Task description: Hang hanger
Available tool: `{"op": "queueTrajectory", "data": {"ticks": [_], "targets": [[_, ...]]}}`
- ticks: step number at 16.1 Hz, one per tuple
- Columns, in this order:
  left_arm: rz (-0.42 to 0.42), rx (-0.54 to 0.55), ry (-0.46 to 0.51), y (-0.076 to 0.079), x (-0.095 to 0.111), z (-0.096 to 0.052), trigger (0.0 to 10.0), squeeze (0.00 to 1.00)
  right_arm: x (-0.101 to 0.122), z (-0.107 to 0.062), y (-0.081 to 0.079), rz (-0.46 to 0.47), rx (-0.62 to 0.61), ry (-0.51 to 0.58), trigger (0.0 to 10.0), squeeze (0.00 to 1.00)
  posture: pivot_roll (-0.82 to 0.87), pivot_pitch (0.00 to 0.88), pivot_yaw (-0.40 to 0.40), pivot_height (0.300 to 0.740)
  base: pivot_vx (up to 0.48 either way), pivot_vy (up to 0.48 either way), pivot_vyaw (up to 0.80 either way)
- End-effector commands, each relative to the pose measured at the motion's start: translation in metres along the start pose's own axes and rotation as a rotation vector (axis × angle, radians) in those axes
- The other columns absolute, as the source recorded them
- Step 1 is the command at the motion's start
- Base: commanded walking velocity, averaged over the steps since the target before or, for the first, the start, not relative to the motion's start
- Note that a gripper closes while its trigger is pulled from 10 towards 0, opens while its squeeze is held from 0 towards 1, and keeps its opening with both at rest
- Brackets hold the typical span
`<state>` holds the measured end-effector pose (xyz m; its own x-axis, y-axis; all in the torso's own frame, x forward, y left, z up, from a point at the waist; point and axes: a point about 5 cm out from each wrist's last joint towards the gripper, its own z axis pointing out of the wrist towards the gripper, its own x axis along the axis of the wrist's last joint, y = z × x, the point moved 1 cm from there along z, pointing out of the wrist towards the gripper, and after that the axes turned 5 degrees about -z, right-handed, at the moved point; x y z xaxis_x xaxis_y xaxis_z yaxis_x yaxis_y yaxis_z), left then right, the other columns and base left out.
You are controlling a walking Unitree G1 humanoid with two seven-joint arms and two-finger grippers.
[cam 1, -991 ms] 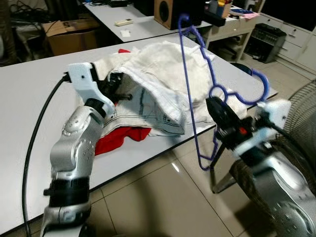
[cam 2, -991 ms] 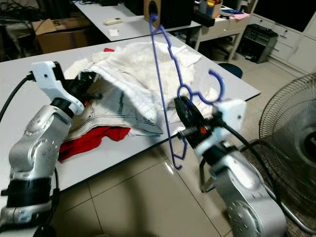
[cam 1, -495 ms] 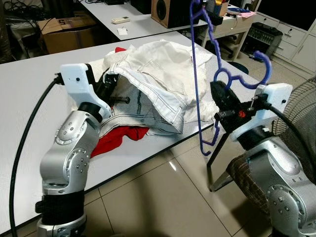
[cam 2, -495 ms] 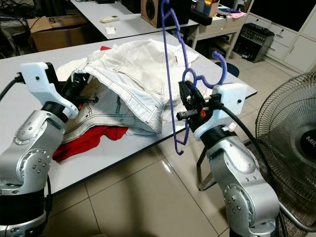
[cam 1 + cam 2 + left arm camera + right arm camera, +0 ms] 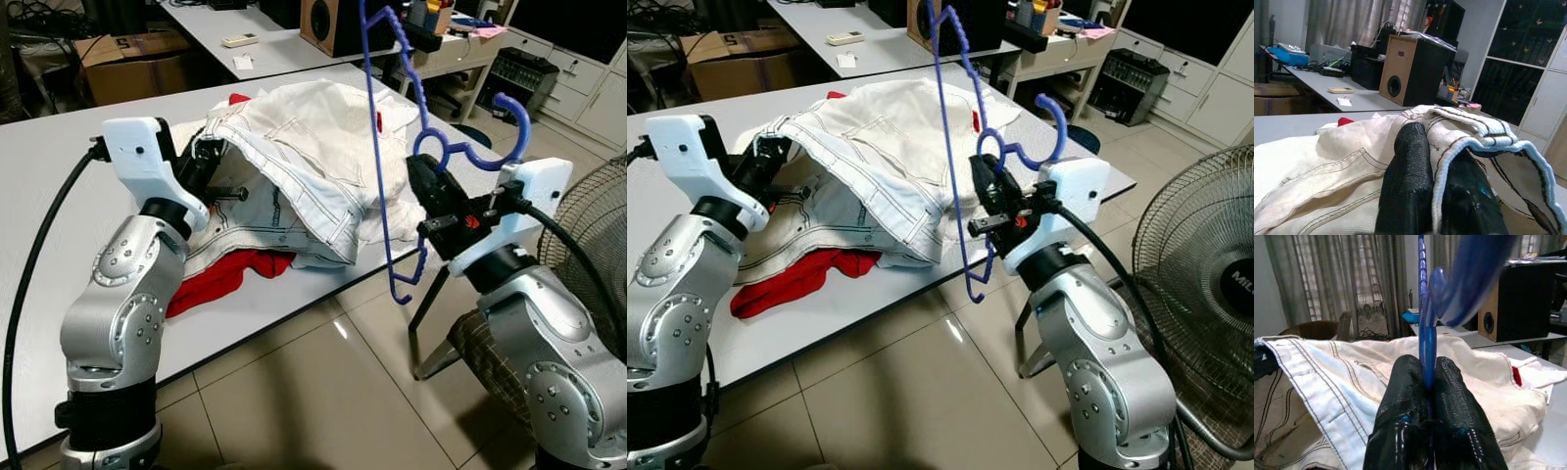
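A blue plastic hanger point(image 5: 522, 116) stands nearly upright off the table's front right corner. My right gripper point(image 5: 421, 176) is shut on its neck just below the hook, and the right wrist view shows the blue bar point(image 5: 1423, 298) pinched between the black fingers point(image 5: 1400, 396). White jeans point(image 5: 313, 137) lie heaped on the grey table point(image 5: 49, 166). My left gripper point(image 5: 209, 157) is shut on their waistband and holds that edge lifted. In the left wrist view the hem point(image 5: 1469, 139) runs between the two fingers point(image 5: 1409, 156). The hanger's long arm hangs just in front of the jeans.
A red cloth point(image 5: 220, 279) lies under the jeans near the table's front edge. A standing fan point(image 5: 602, 215) is at the far right, with a dark stool leg point(image 5: 431, 323) by the table corner. Behind are a second table with a speaker point(image 5: 328, 24) and a cardboard box point(image 5: 137, 64).
The camera has shifted. My right gripper has carried the hanger slightly left, closer to the jeans. My left gripper still holds the waistband, now a little higher.
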<state>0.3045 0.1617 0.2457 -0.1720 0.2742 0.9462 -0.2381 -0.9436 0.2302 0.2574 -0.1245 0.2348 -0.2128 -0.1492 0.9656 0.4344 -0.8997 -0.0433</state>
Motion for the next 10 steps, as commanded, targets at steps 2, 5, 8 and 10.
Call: {"op": "queueTrajectory", "data": {"ticks": [2,5,8,10], "targets": [[0.005,-0.026,0.025,0.006,0.007,-0.001,10.0,0.0,-0.002,-0.001,0.0,-0.002,0.01,-0.009,10.0,0.0,0.04,0.0,-0.068,0.74,-0.353,0.0,0.0],[0.016,-0.032,0.007,0.008,0.003,-0.002,10.0,0.0,-0.004,-0.002,-0.001,-0.006,0.014,-0.021,10.0,0.0,0.03,0.0,-0.064,0.74,-0.355,0.0,0.0],[0.084,-0.063,-0.025,0.009,-0.003,-0.005,10.0,0.0,-0.006,-0.003,-0.001,-0.007,0.011,-0.029,10.0,0.0,0.03,0.0,-0.064,0.74,-0.341,0.0,0.0],[0.101,-0.07,-0.044,0.009,-0.007,-0.007,10.0,0.0,-0.008,-0.004,-0.001,-0.006,0.012,-0.033,10.0,0.0,0.04,0.0,-0.062,0.74,-0.322,0.0,0.0]]}}
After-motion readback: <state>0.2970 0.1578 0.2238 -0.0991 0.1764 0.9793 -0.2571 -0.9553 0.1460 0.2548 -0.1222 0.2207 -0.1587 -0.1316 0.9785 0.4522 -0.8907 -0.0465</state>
